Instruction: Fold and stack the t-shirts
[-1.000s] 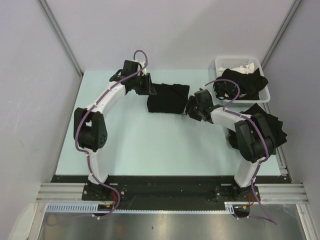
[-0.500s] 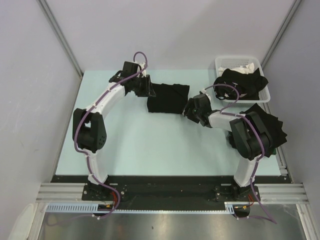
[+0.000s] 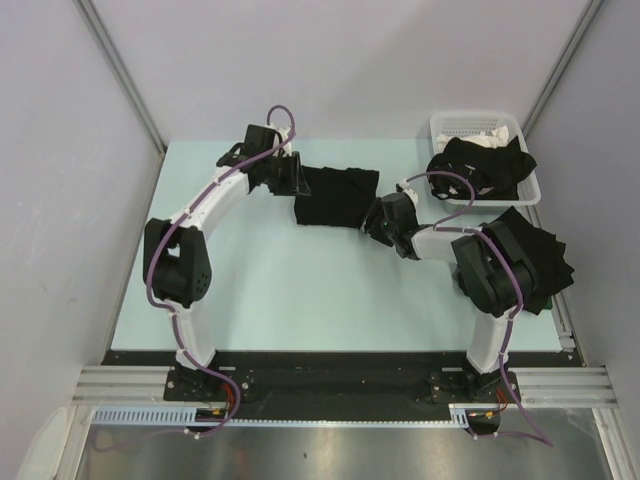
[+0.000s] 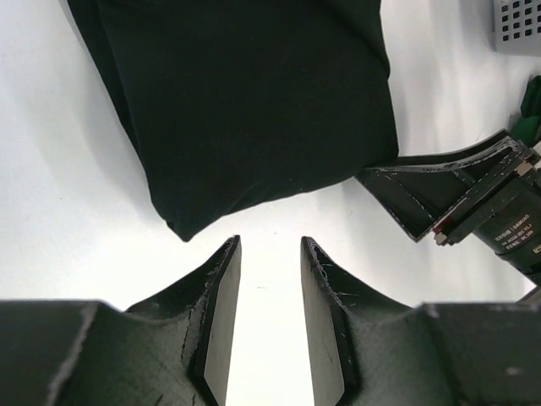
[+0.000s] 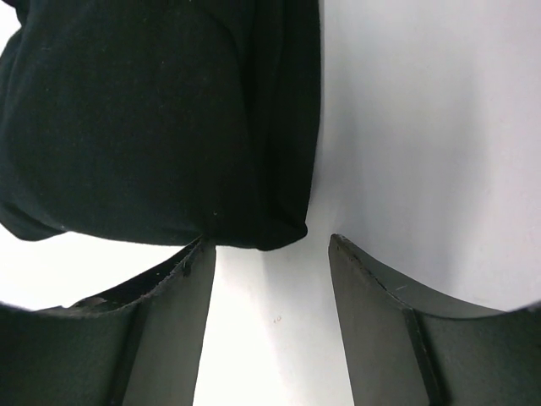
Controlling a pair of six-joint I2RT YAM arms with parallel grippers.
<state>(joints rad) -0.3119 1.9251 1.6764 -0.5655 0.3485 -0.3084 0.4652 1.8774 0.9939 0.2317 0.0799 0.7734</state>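
A folded black t-shirt (image 3: pixel 337 197) lies flat at the back middle of the table. My left gripper (image 3: pixel 299 180) sits at its left edge; in the left wrist view the gripper (image 4: pixel 270 245) is open over bare table, just short of the shirt's corner (image 4: pixel 245 101). My right gripper (image 3: pixel 371 217) is at the shirt's right front corner. In the right wrist view it (image 5: pixel 270 245) is open, and the shirt's folded edge (image 5: pixel 161 118) lies just beyond the fingertips, nothing between them.
A white basket (image 3: pixel 470 118) at the back right holds a crumpled black shirt (image 3: pixel 485 165) and some white cloth. Another black shirt heap (image 3: pixel 535 255) lies at the right edge beside the right arm. My right gripper's finger (image 4: pixel 439 190) shows in the left wrist view.
My right gripper has come down a little at the folded shirt's right corner. The left gripper has hardly moved.
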